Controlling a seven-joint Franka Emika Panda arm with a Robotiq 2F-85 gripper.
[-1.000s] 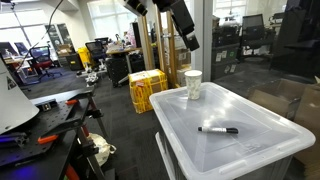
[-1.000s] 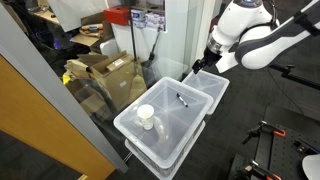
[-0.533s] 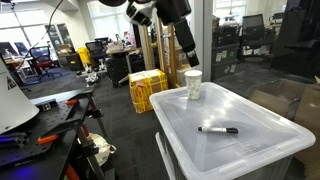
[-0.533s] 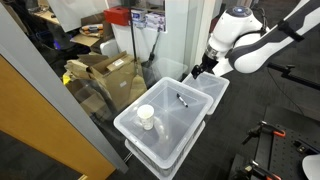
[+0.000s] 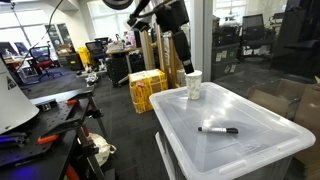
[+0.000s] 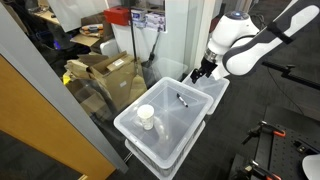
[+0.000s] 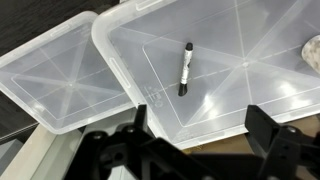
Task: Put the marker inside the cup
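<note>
The marker [image 7: 186, 68] lies flat on the see-through lid [image 7: 250, 45] of a big plastic box. It is mostly white with a black cap and a black end. In the wrist view it sits near the middle of the lid, with nothing touching it.

The cup [image 5: 193, 85] stands upright at the far end of the same lid in an exterior view, well apart from the marker [image 5: 218, 129]. The cup is whitish and wider at the top.

A second box lid [image 7: 60, 75] sits just beside the first one, to the left in the wrist view.

The gripper [image 7: 198, 118] hangs in the air above the boxes. Its two fingers are spread wide and hold nothing. In an exterior view the gripper [image 5: 187, 62] is up above the cup.

The room looks like a big office or lab. The floor is dark. A yellow crate [image 5: 147, 88] sits on the floor behind the box. Office chairs [image 5: 40, 60] stand far off to the left. In an exterior view, brown cardboard boxes [image 6: 105, 75] are piled behind a glass wall [image 6: 60, 110].
</note>
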